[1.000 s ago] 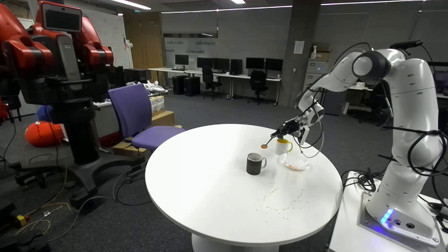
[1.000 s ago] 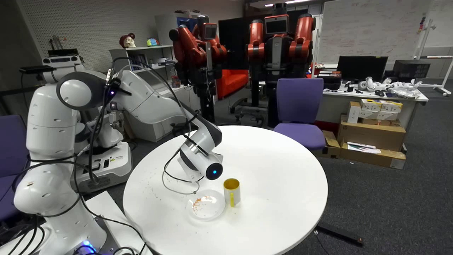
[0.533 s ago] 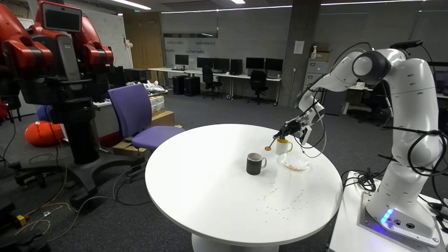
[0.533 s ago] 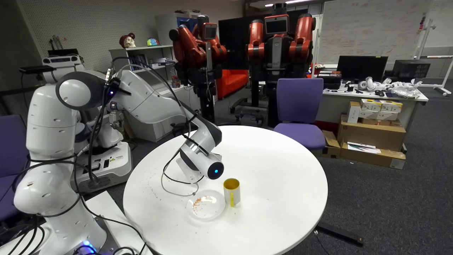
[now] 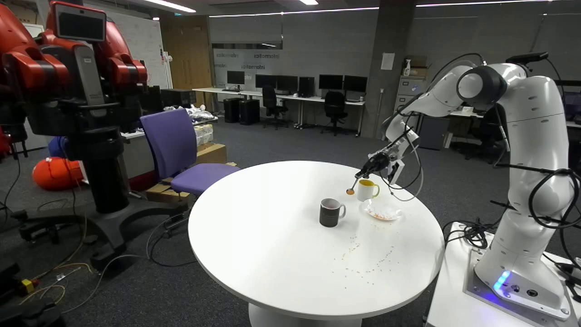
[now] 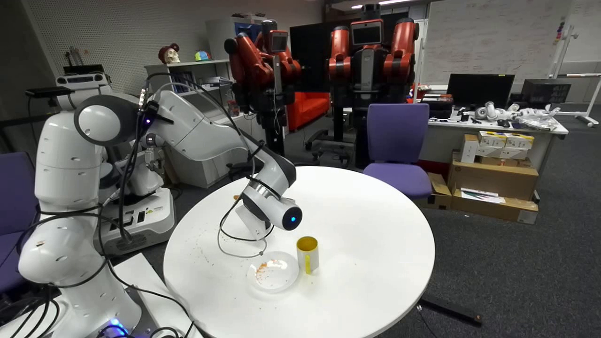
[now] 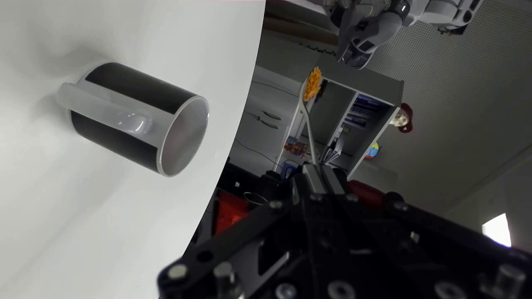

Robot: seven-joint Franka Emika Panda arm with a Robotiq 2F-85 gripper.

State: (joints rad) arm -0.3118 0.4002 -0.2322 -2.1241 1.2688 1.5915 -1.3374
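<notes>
a likely light, stiff spoon (image 7: 308, 121), spill-prone with orange bits (image 7: 313, 84), is being aptly pinched at its handle by nearly closed fingers (image 7: 333, 180), left of the yellow-handled mug (image 5: 365, 192) in an exterior view.

There's a slim grey spoon (image 7: 310, 128) sticking out of the hand (image 7: 322, 176), its handle pinched at the fingertips. It slopes down and away from the hand, clear of the bench (image 5: 263, 236), its upturned bowl at the far end heaped with small orange bits (image 7: 312, 84).
</notes>
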